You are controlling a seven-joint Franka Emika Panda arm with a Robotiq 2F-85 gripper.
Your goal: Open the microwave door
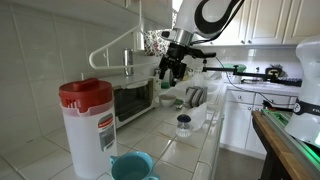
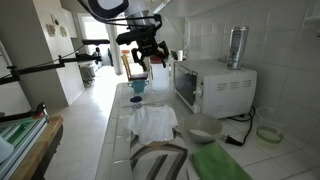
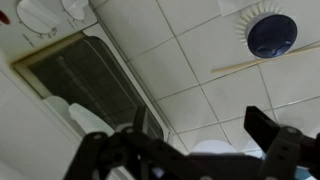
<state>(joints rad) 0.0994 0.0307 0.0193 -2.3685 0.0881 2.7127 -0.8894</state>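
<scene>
The microwave (image 1: 133, 102) stands on the tiled counter against the wall; it also shows in an exterior view (image 2: 218, 86). Its dark-glass door (image 2: 184, 86) looks shut. In the wrist view the door (image 3: 95, 85) fills the upper left, with white knobs beside it. My gripper (image 1: 172, 68) hangs above the counter in front of the door, apart from it, as the exterior view (image 2: 140, 55) also shows. In the wrist view its two dark fingers (image 3: 180, 135) are spread wide with nothing between them.
A red-lidded clear pitcher (image 1: 86, 128) and a blue cup (image 1: 131, 165) stand in the foreground. A blue-topped dish brush (image 3: 272, 35) sits on the counter near the gripper. A white cloth (image 2: 155, 120), a bowl (image 2: 203, 127) and a metal flask (image 2: 237, 45) on the microwave are nearby.
</scene>
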